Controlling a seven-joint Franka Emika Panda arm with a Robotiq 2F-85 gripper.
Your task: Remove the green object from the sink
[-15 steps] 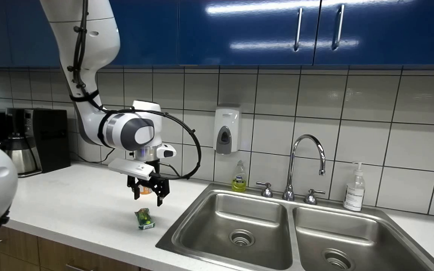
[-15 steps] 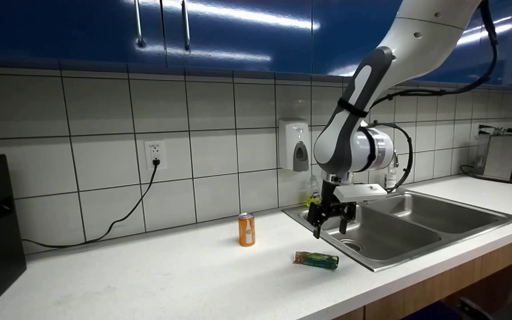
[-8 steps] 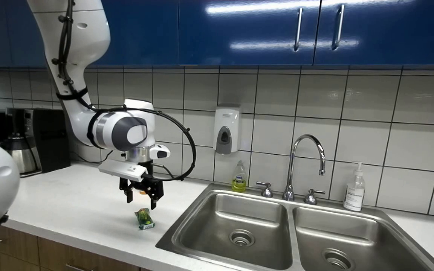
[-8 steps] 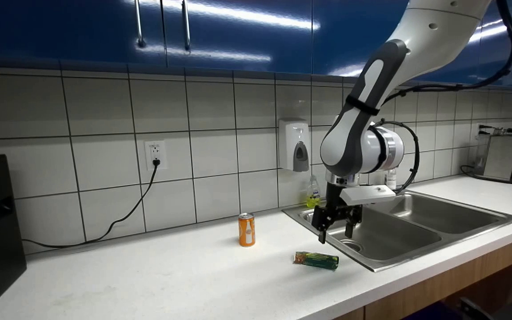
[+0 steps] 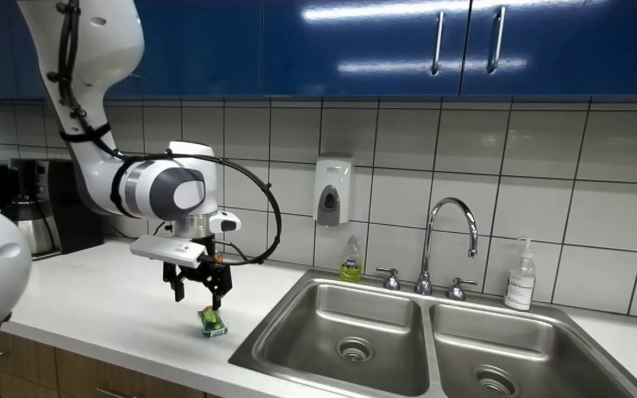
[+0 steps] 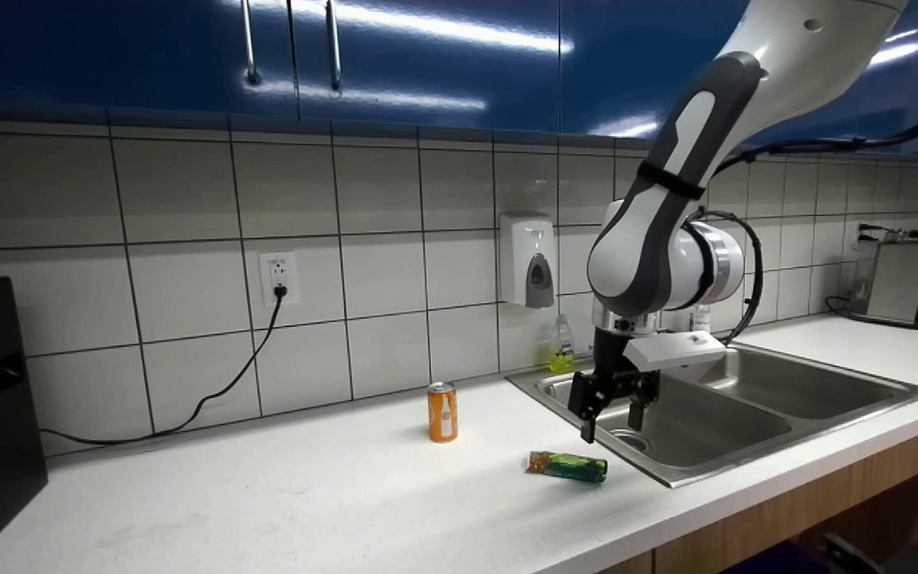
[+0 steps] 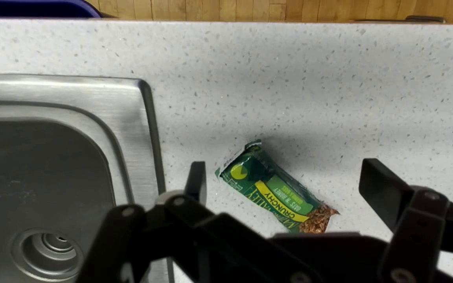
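Green snack bar (image 7: pixel 270 188) flat on the speckled white counter (image 7: pixel 289 90), toward the centre of the wrist view, slanting from upper left to lower right; outside the sink (image 7: pixel 116 98), near the rim at the left of that view. Gripper (image 5: pixel 198 299) at lower left of an exterior view, above the counter, jaws spread wide, nothing held. In the wrist view, fingers (image 7: pixel 385 192) to either side of the bar; height over the bar hard to judge from overhead. Orange can (image 6: pixel 442 412) upright at the lower centre of an exterior view, apart from the bar. Progress, by judgement from this layout: removal from the sink already met by the bar's place on the counter; grasp not yet made. Remaining, in case of a pickup: turning to suit the slant, lowering, closing, lifting, carrying farther from the rim. Otherwise, only withdrawal.
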